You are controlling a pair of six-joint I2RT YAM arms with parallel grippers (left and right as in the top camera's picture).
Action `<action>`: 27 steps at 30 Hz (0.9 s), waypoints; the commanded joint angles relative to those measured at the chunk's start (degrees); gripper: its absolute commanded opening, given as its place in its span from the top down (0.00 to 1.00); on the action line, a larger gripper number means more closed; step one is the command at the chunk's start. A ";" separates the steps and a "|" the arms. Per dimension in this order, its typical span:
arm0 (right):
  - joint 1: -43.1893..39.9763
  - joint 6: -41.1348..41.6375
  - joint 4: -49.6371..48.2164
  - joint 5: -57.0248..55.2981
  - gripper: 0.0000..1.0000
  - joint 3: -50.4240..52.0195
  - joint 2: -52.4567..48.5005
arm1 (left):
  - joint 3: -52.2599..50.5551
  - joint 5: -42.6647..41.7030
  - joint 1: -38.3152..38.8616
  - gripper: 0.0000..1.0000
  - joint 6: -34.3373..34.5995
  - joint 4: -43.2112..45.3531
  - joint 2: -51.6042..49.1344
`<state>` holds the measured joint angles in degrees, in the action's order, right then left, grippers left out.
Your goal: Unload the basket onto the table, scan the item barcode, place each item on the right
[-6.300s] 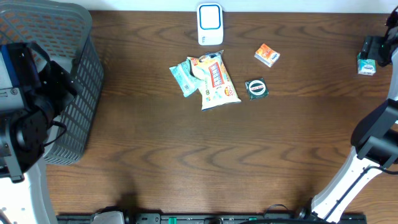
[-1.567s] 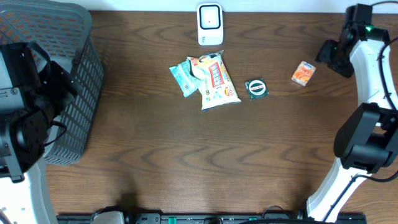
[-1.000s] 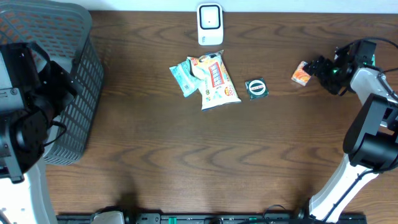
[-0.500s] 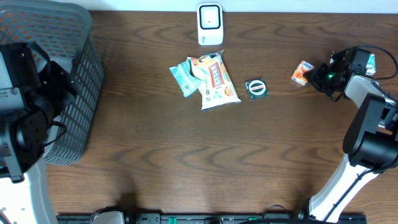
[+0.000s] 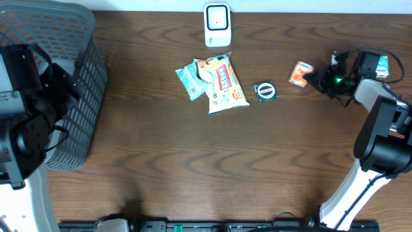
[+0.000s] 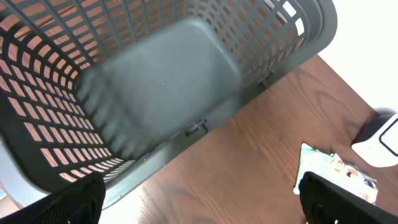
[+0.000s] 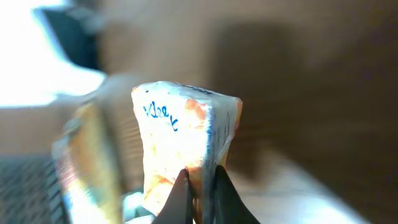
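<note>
A small orange-and-white packet [image 5: 299,73] is pinched at its edge by my right gripper [image 5: 314,78], which is shut on it at the table's right side. In the right wrist view the packet [image 7: 180,143] stands up between the closed fingertips of that gripper [image 7: 200,193], and the picture is blurred. The white scanner [image 5: 217,24] stands at the back centre, well left of the packet. My left gripper [image 6: 205,208] hangs open beside the basket, with nothing between its fingers.
A grey mesh basket [image 5: 77,96] fills the left side, and its floor [image 6: 161,81] holds nothing. A heap of snack packets [image 5: 215,80] and a square dark green item [image 5: 265,91] lie mid-table. A small teal item [image 5: 381,65] sits at the far right.
My right gripper has shut on the orange packet and carried it a little to the left. The left arm has not moved.
</note>
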<state>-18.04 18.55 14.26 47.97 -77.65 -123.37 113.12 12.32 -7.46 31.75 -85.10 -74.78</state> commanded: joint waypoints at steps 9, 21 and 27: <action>9.18 8.07 -23.54 38.49 0.99 -1.18 -0.61 | 0.42 0.15 -0.28 0.02 0.50 -0.13 -0.07; 15.96 35.34 -56.22 41.46 0.99 -1.18 -0.61 | 0.42 0.15 -0.28 0.02 0.50 -0.15 -0.07; 15.96 38.49 -58.62 41.48 0.99 -1.18 -0.61 | 0.42 0.15 -0.28 0.02 0.50 -0.15 -0.07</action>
<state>-2.11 52.97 -44.12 88.38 -78.39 -123.37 113.12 12.32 -7.44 31.75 -85.10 -74.78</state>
